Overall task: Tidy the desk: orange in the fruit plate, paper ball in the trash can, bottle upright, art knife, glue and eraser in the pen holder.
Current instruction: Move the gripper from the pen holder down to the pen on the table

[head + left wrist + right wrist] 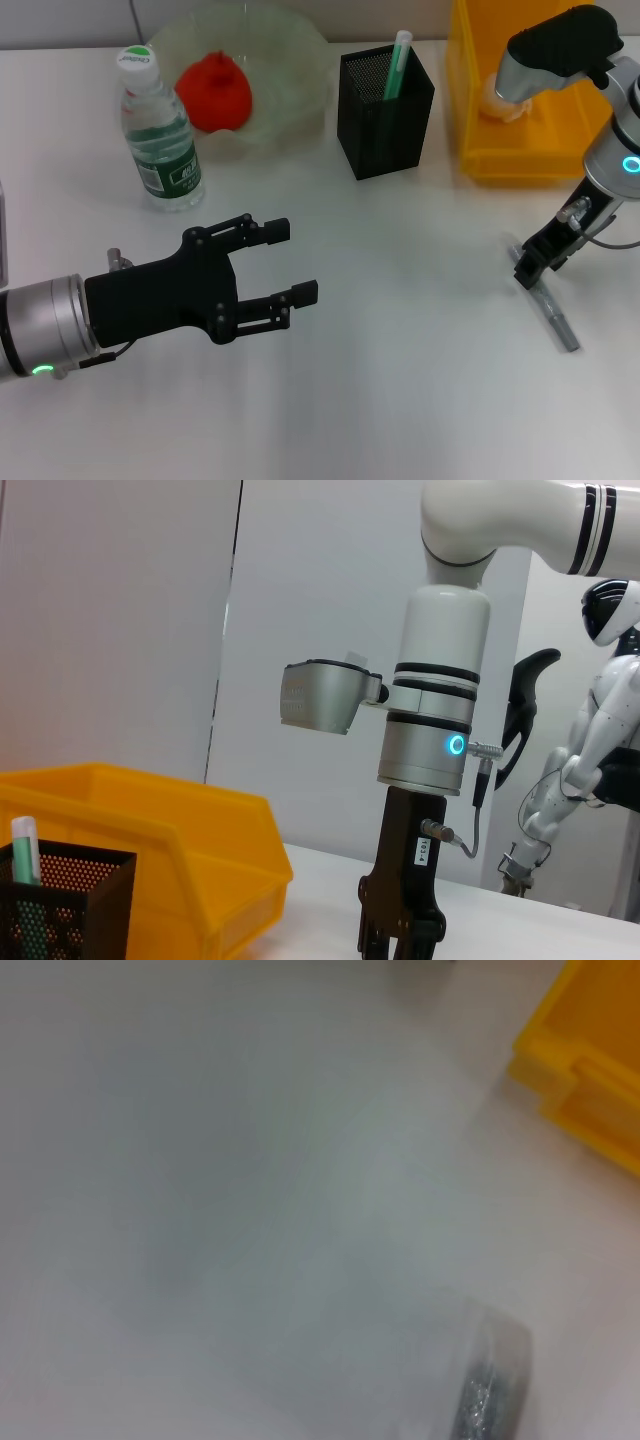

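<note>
Yellow bin at far right of the table; mesh holder just left of it with a green-capped stick upright inside; orange in the plate; bottle upright beside it. Grey knife flat on the table. Right gripper angled down, tips at the knife's upper end; its fingers half open; cannot tell whether they are moving. Left gripper level above the table, fingers spread, empty.
</note>
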